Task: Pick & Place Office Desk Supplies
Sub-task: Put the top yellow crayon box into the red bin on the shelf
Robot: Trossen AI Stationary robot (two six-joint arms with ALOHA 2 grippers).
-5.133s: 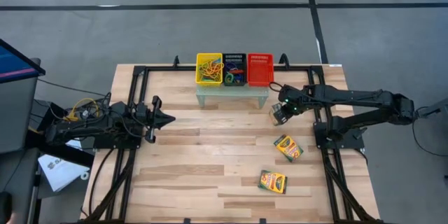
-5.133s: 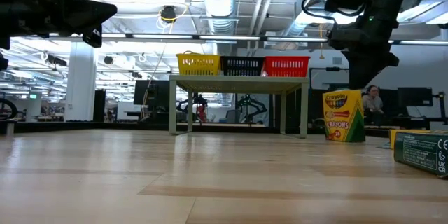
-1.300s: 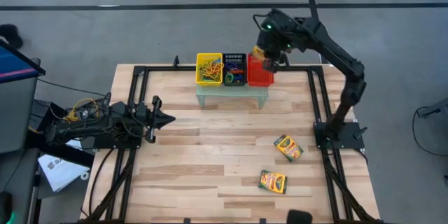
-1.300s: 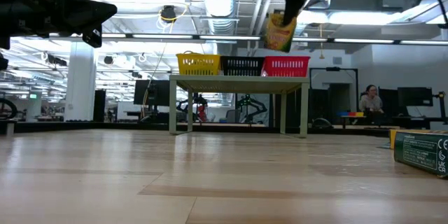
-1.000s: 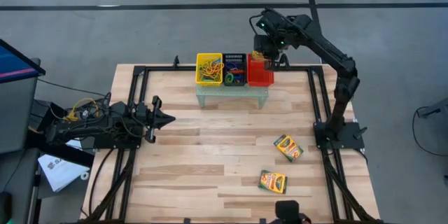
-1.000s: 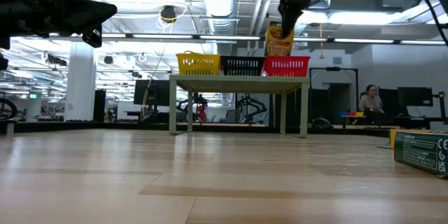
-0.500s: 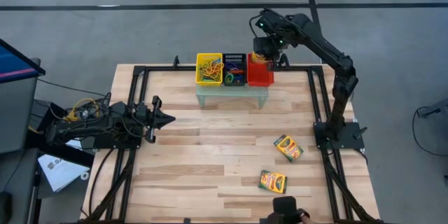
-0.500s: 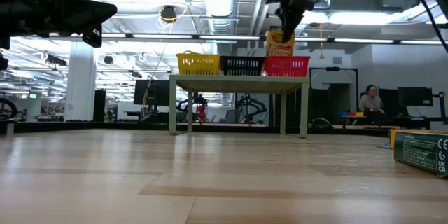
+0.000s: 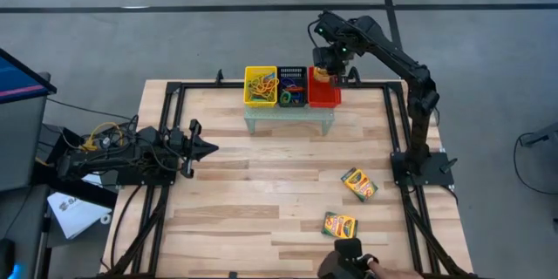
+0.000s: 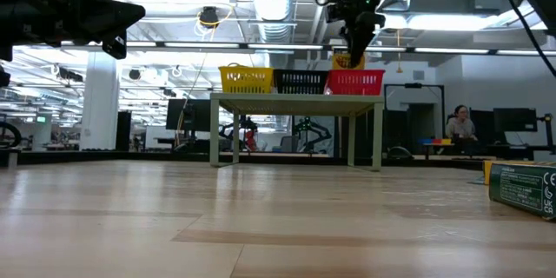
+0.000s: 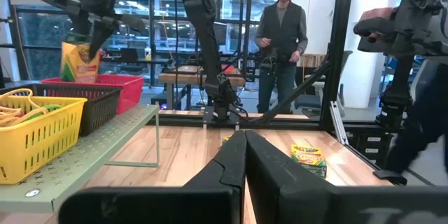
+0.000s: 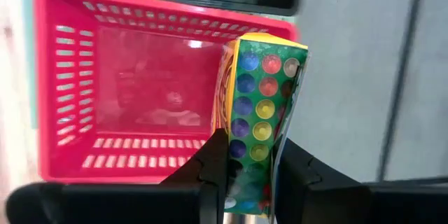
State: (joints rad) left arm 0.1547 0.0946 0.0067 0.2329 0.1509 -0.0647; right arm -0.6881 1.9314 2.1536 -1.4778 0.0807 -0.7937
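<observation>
- Holding a crayon box upright between its jaws, the right gripper hangs over the far edge of the red basket; jaws clamped on the box's flat sides.
- Held box's free end dips into the basket, directly ahead of the fingertips; in the low view the box shows just above the basket rim.
- Black basket and yellow basket, with rubber bands inside, sit beside the red one on a small stand.
- Two more crayon boxes lie on the table, well clear of the right jaws.
- Left gripper rests at the table's left side, jaws together, nothing between them.
</observation>
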